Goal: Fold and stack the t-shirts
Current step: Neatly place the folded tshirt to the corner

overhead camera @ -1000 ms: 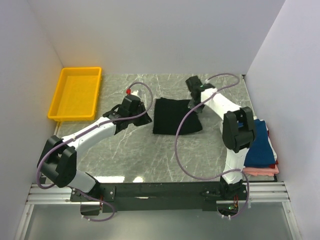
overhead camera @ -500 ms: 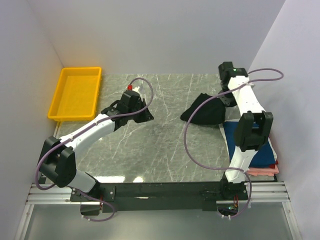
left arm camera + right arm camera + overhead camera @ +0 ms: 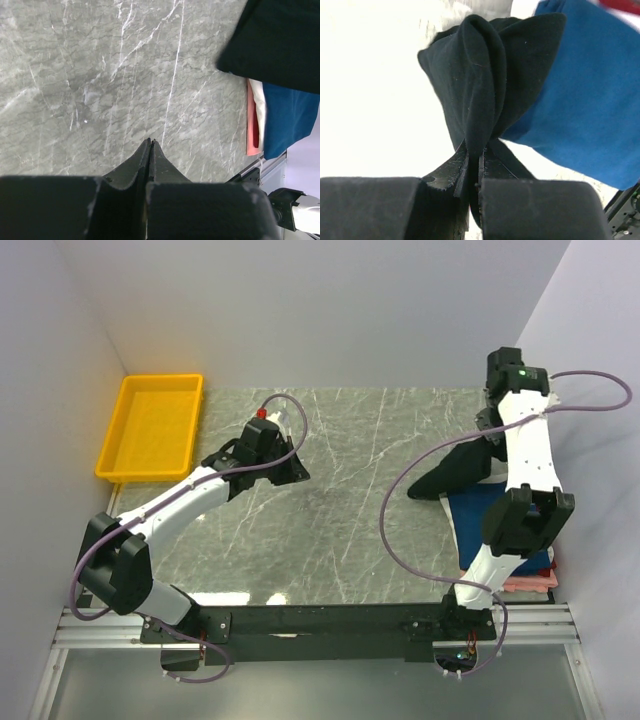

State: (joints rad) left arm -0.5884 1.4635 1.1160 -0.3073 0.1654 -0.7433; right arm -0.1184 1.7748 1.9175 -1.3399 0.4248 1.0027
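My right gripper (image 3: 474, 151) pinches the bunched, drooping black t-shirt (image 3: 485, 70) beside the blue t-shirt (image 3: 580, 95); my left gripper (image 3: 150, 144) is closed, empty.

A robot lab cell: white panel walls (image 3: 300, 310) box a marble-patterned table (image 3: 340, 530), aluminium rail (image 3: 545, 620) along its near edge.

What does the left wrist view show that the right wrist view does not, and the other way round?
Only the left wrist view: the left end effector, shut on nothing, above the veined grey marble tabletop. Only the right wrist view: the right end effector pinching a bunched fold of cloth; the table there is washed out to white. Both: the plain black cloth t-shirt overlapping the folded blue cloth t-shirt.
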